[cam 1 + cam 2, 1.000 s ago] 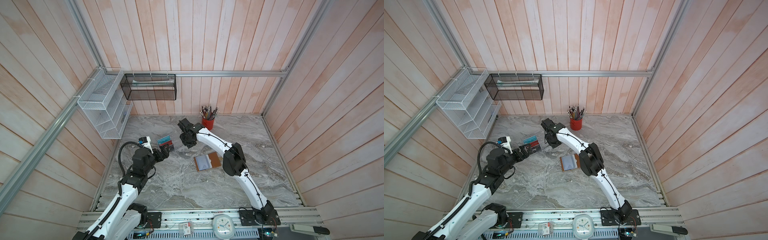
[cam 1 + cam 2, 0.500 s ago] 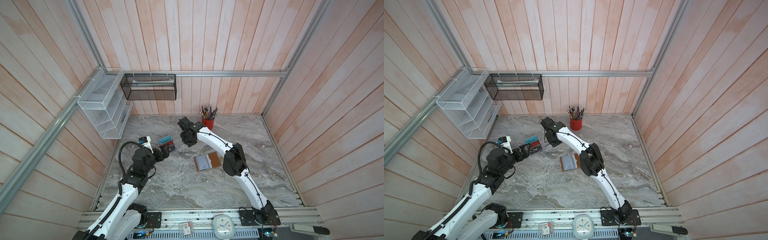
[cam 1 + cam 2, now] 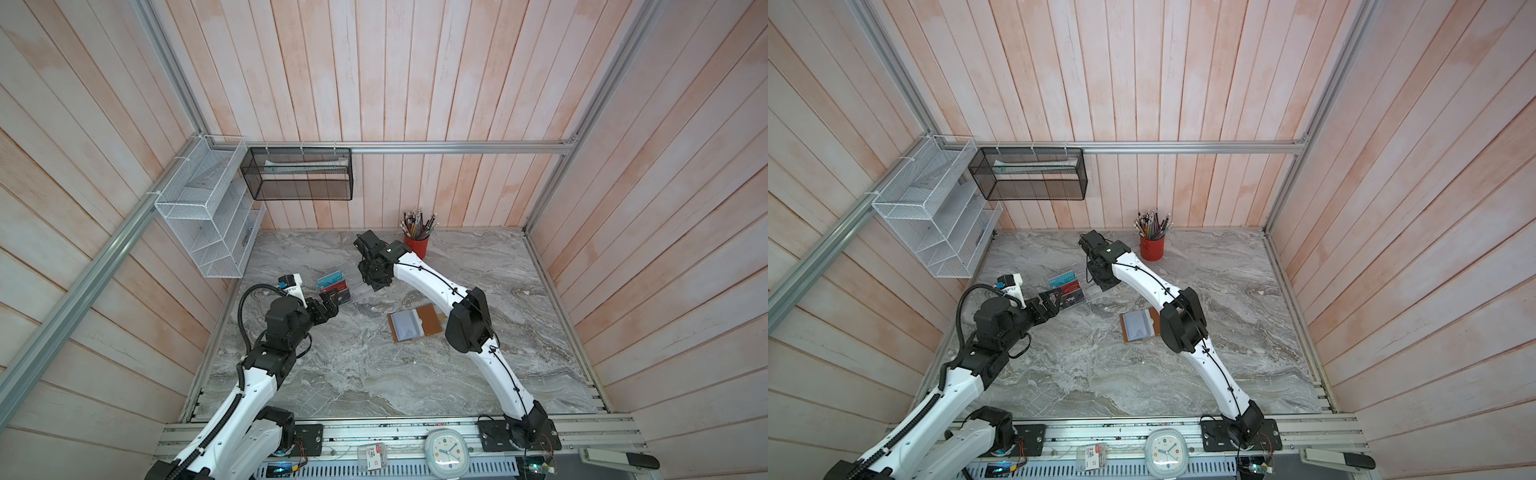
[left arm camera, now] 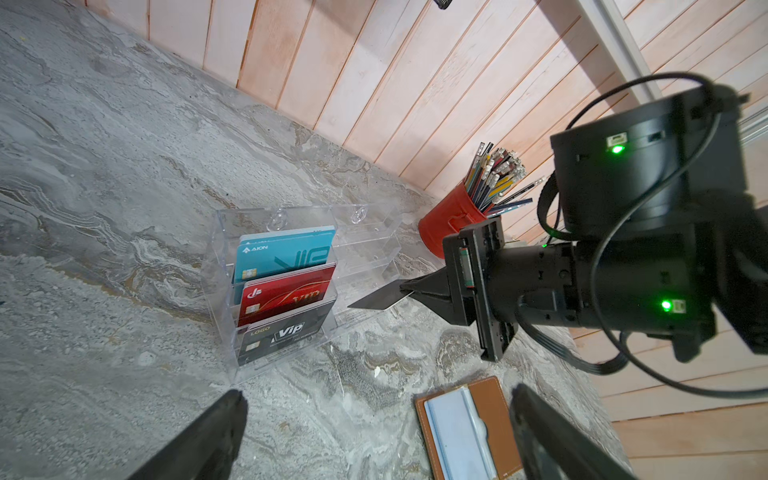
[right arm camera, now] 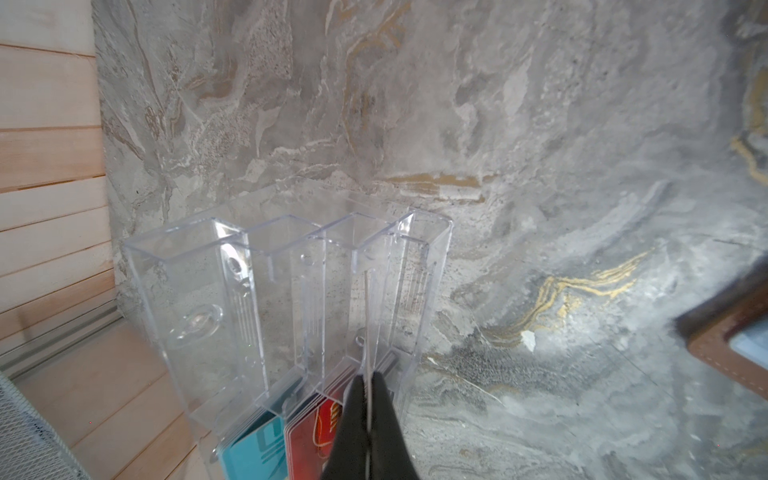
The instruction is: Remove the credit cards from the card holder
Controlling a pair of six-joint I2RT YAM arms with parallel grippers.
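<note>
While the right gripper (image 4: pixel 409 291) pinches a thin black plastic card (image 4: pixel 374 300), the tan leather wallet (image 3: pixel 432 319) looks emptied; left gripper (image 3: pixel 329 301) gapes.

Seeing a clear acrylic rack (image 4: pixel 365 245) standing upright on the grey marble table (image 3: pixel 374 374), toward the back left. Noting it holding a teal card (image 4: pixel 286 253) in the highest tier, a red Vip card (image 4: pixel 291 291) beneath and a black Vip card (image 4: pixel 286 334) lowest. Spotting a red cup (image 3: pixel 417 248) bristling with pencils (image 3: pixel 419 219) near the back wall. Finding a white wire shelf (image 3: pixel 199 224) and a black mesh basket (image 3: pixel 299 183) hanging on the walls, and a white clock (image 3: pixel 446 451) resting on the front rail.
</note>
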